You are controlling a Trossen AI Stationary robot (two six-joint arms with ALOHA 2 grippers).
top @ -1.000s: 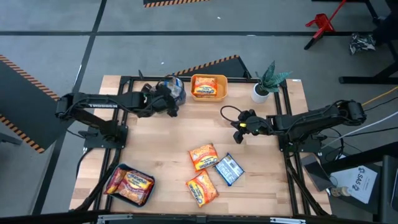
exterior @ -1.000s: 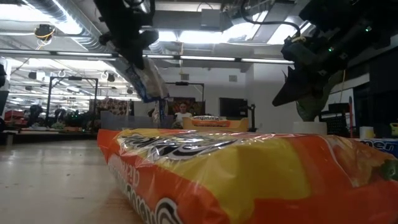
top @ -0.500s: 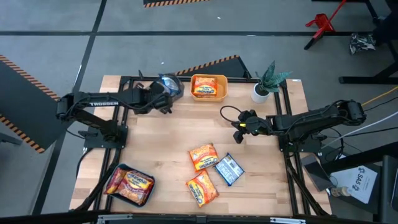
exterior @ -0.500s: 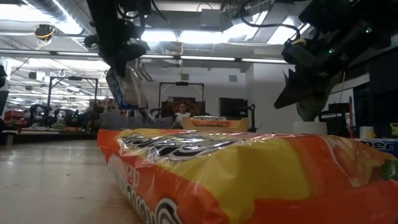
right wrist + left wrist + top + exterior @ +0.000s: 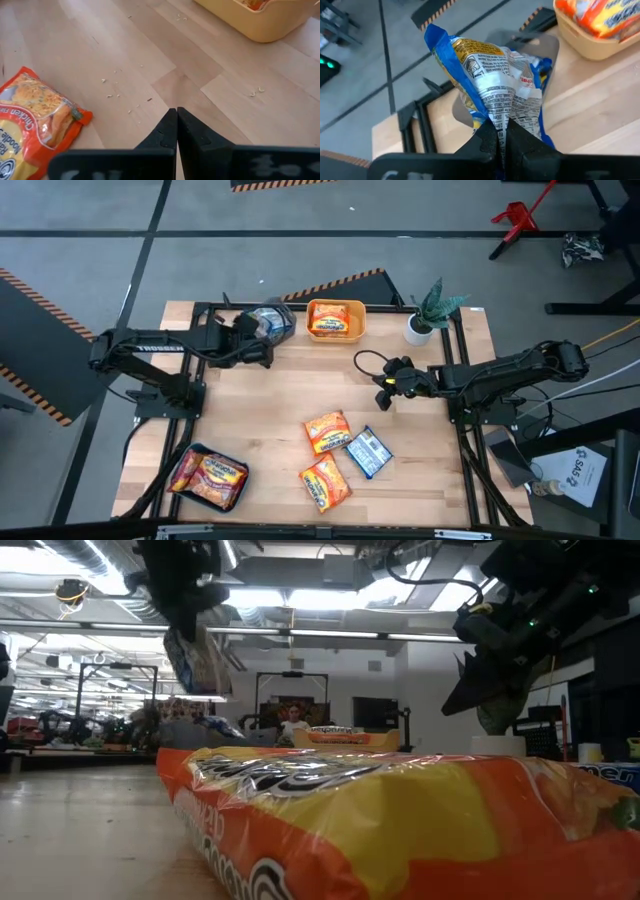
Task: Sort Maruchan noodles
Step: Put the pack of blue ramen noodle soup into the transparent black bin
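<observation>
Left tool (image 5: 501,131), at the far-left part of the counter (image 5: 270,395), pinches a blue noodle packet (image 5: 487,82) by a crumpled fold, its fingers pressed together on the plastic. The packet hangs in the air over a grey bin (image 5: 270,320) at the counter's far edge, just beside a yellow-orange bin (image 5: 336,320) that holds orange packets.

Right tool (image 5: 176,120) hovers above bare wood near the counter's middle right, fingers pressed together on nothing.

Remaining items: two orange packets (image 5: 327,431) (image 5: 325,483) and a second blue packet (image 5: 368,452) lie loose on the near centre of the counter, close together; the upper orange one touches the blue one. A dark bin at the near-left corner (image 5: 208,478) holds red-pink packets. A potted plant (image 5: 430,312) stands at the far right.

Risk, as a judgement: the hold is on a thin bunched fold of slick plastic, so the packet could slip free early and land on the bin's rim or on the counter. If released off-centre, the crinkly, springy packet may catch on the grey bin's wall or tip toward the neighbouring yellow-orange bin, mixing colours.
</observation>
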